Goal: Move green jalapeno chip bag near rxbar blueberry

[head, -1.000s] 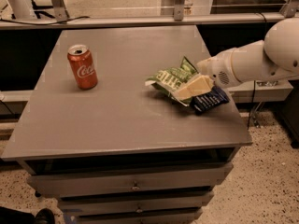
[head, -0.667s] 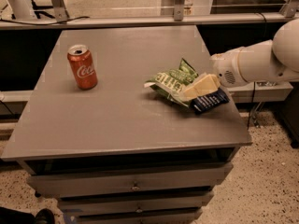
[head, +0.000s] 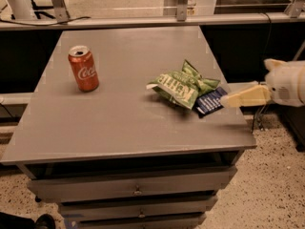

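Observation:
The green jalapeno chip bag (head: 183, 86) lies crumpled on the right part of the grey table (head: 119, 128). The rxbar blueberry (head: 210, 102), a dark navy wrapper, lies right against the bag's right side, partly tucked under it, near the table's right edge. My gripper (head: 229, 99) hangs just right of the bar at the table's edge, a little higher than it. It is clear of the bag and holds nothing. The white arm (head: 286, 82) reaches in from the right.
A red Coca-Cola can (head: 84, 68) stands upright at the table's left rear. Drawers (head: 138, 190) sit below the front edge. A railing (head: 143, 20) runs behind the table. Speckled floor lies to the right.
My gripper was over the chip bag and bar. It has let go and drawn back to the right, off the table's edge. The bag stays beside the bar.

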